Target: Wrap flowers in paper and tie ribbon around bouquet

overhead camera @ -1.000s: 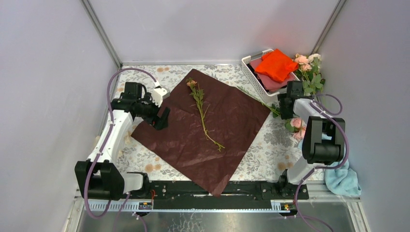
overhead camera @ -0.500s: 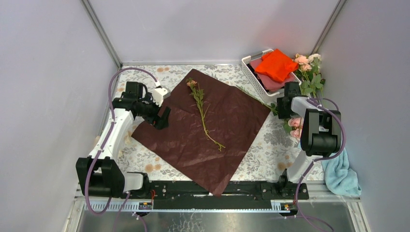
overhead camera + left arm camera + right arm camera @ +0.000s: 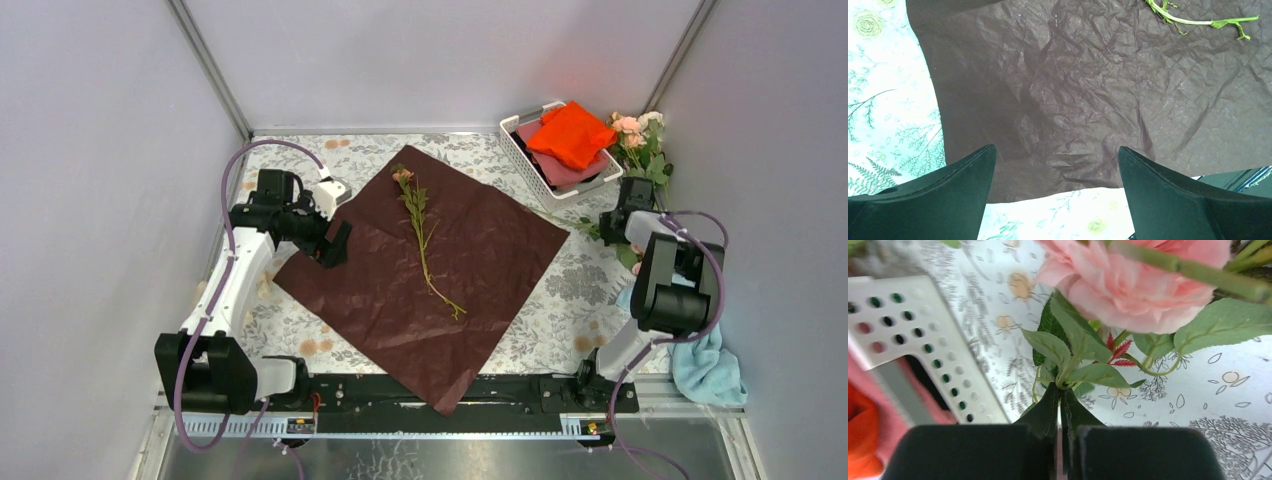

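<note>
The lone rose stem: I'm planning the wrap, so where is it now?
In the top view, the rose stem lies across the middle of the maroon paper, about midway between left and right, its bloom at the far end.

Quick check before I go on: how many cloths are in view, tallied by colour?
Orange cloth: 1
Dull pink cloth: 1
Light blue towel: 1
Total: 3
</note>
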You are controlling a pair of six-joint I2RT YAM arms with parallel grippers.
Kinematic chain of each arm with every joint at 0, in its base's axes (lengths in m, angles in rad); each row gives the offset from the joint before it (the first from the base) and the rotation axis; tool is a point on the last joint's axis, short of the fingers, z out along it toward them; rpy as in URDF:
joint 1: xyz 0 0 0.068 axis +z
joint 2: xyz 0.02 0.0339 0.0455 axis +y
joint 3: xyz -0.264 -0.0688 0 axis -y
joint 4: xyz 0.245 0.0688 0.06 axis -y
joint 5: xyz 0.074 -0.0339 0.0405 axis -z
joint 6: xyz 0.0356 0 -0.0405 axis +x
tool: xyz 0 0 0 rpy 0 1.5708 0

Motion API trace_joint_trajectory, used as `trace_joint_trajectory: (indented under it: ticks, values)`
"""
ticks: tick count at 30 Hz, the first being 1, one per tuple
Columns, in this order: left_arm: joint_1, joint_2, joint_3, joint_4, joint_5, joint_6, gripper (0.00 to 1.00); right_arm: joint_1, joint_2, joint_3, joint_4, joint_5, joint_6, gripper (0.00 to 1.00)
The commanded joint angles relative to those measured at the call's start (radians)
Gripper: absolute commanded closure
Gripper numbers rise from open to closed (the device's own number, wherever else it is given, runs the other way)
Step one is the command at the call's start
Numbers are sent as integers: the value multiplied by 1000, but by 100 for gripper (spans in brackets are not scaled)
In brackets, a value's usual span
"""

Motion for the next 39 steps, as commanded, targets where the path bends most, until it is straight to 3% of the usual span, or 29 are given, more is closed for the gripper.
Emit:
trace_joint_trajectory:
  ticks: [1,10,18,23,27,30,35,39]
  values:
    - [7,-20,17,27,-20,7,1,-7,-166,40,6,77,-174,100]
    - [8,-25,42,27,-19,1,1,8,-501,73,67,183,-467,100]
    - [8,-10,59,27,-21,-8,1,45,-481,418,39,248,-890,100]
    - [8,-6,62,28,-25,-11,1,116,-484,537,53,-39,-1038,100]
    - [11,5,68,28,-36,-17,1,312,-404,649,-95,-593,-1229,100]
    - [17,10,66,27,-46,-20,1,567,-336,697,-263,-589,-1404,100]
    - [24,7,46,29,-75,-9,1,705,-186,728,-416,-731,-1514,100]
    - [24,10,26,40,-86,-10,1,820,-27,724,-398,-742,-1528,100]
